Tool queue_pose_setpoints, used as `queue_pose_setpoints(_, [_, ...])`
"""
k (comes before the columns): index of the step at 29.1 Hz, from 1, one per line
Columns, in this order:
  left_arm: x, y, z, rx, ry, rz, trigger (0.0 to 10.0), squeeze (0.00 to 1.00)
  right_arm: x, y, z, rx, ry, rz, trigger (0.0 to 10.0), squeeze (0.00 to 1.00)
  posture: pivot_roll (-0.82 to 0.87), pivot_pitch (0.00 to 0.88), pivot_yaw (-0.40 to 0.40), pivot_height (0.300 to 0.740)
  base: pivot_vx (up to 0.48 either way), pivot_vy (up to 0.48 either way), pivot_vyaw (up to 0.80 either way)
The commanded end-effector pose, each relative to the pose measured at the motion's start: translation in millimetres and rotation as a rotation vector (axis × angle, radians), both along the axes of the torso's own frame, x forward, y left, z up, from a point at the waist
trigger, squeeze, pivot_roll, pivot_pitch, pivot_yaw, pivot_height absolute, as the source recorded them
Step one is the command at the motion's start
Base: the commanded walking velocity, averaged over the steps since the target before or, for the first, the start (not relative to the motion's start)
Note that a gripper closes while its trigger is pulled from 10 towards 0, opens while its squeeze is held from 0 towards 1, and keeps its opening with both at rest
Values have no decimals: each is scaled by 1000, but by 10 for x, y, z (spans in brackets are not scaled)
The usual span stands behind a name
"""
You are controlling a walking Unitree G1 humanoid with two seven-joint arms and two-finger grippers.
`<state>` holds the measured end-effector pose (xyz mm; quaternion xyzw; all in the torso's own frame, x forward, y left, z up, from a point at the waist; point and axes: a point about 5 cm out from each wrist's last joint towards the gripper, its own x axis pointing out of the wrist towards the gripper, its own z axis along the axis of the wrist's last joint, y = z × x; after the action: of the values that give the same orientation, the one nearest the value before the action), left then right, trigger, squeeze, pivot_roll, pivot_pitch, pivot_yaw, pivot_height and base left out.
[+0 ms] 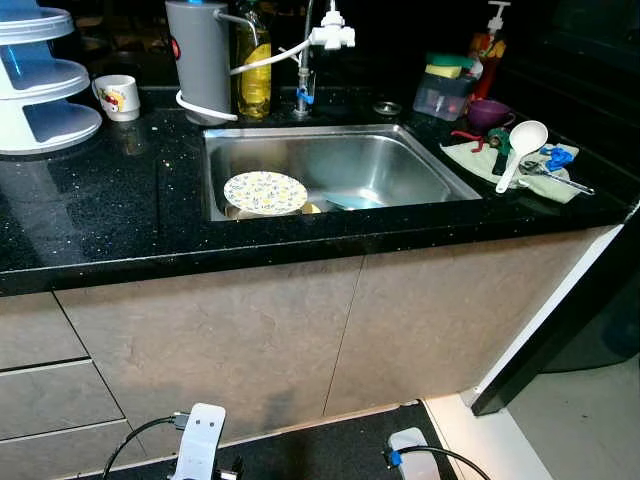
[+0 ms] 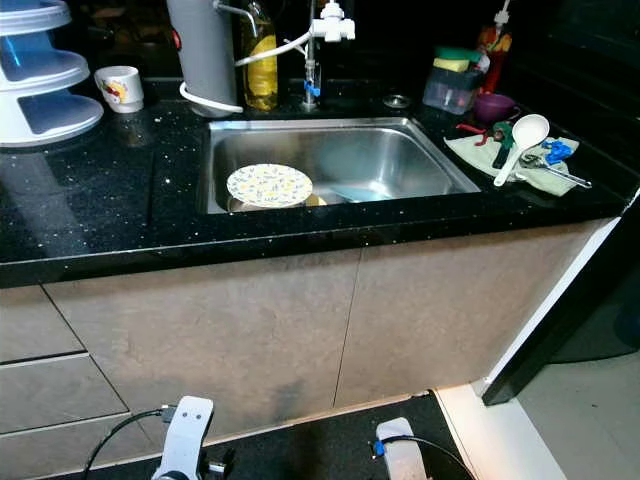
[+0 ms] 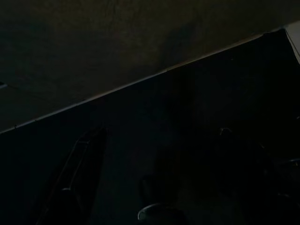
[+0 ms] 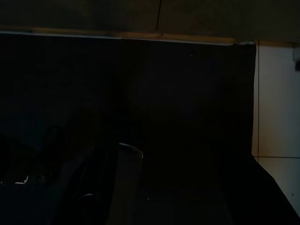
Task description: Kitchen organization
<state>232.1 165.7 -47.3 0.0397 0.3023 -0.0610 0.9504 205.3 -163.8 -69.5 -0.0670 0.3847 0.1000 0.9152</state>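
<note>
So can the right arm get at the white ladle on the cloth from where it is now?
Probably not yet: the right arm hangs low by the cabinet, far below the white ladle on the counter. Nothing blocks the ladle from above.

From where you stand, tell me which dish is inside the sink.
The patterned plate: it lies in the steel basin at its left front. The mug stands on the counter to the left, the purple bowl on the counter to the right.

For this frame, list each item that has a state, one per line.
Patterned plate: in the sink, propped on other dishes.
Sink: no water running.
Mug: upright on the counter.
White ladle: lying on the cloth.
Oil bottle: upright, partly full.
Left and right arms: hanging idle.
</note>
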Motion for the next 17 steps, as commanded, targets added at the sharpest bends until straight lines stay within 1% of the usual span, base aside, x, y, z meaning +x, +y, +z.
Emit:
queue_pose_setpoints(1, [-63, 3, -48, 13, 21, -11, 10000, 0, -90, -7, -52, 0, 26, -15, 10000, 0, -86, 38, -74, 740, 0, 0, 0])
queue_pose_setpoints(3, [-73, 6, -54, 17, 22, -14, 10000, 0, -99, -1, -58, 2, 28, -14, 10000, 0, -86, 35, -74, 740, 0, 0, 0])
queue_pose_setpoints(4, [-85, 28, -57, 21, 15, 9, 10000, 0, -110, 5, -63, 8, 31, -15, 10000, 0, -82, 33, -74, 740, 0, 0, 0])
queue_pose_setpoints(7, [-112, 160, -50, 47, -13, 131, 10000, 0, -113, 13, -58, 14, 12, -16, 10000, 0, -74, 29, -75, 740, 0, 0, 0])
queue_pose_setpoints(8, [-120, 192, -47, 59, -22, 152, 10000, 0, -108, 10, -55, 11, 7, -20, 10000, 0, -74, 29, -75, 740, 0, 0, 0])
queue_pose_setpoints(11, [-132, 213, -45, 68, -30, 161, 10000, 0, -89, 3, -46, 10, 5, -27, 10000, 0, -58, 34, -88, 740, 0, 0, 0])
queue_pose_setpoints(12, [-141, 215, -47, 70, -32, 155, 10000, 0, -61, 3, -32, 15, -1, -29, 10000, 0, -57, 55, -99, 740, 0, 0, 0])
queue_pose_setpoints(17, [-152, 219, -55, 72, -28, 148, 10000, 0, -23, 0, -15, 19, -6, -43, 10000, 0, -39, 56, -101, 740, 0, 0, 0])
